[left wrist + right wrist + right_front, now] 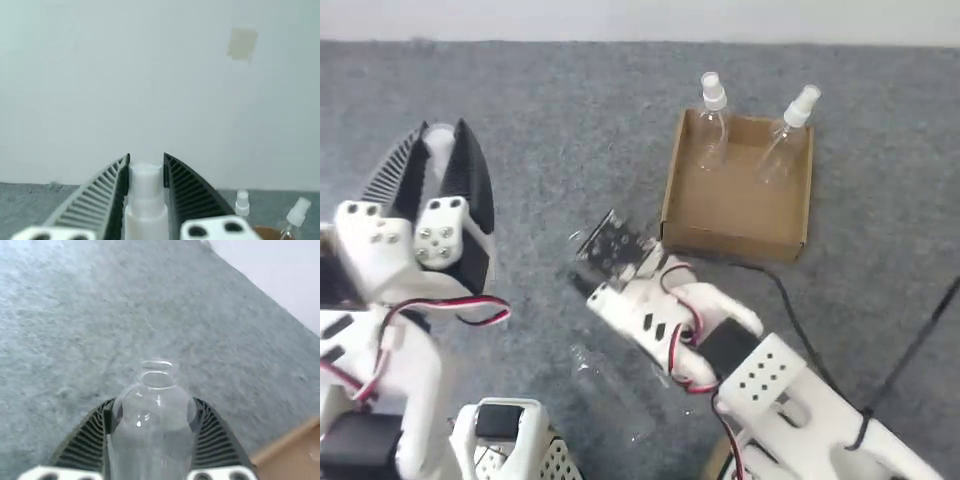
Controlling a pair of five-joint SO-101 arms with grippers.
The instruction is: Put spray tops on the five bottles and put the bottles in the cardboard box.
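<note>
My left gripper (438, 145) is raised at the left of the table, shut on a white spray top (438, 140) that stands between its black fingers; the spray top (146, 197) sits in my left gripper (146, 167) in the left wrist view. My right gripper (155, 405) is shut on a clear bottle (152, 410) with an open neck and no top. From above, my right gripper (608, 248) hovers low over the carpet just left of the cardboard box (735, 235). Two bottles with spray tops (712, 120) (788, 130) stand inside the box.
Grey carpet covers the table. A faint clear bottle (610, 395) seems to lie on the carpet beside the right arm. A black cable (795, 320) runs from the box's front edge toward the right arm's base. A pale wall (160, 75) stands behind the table.
</note>
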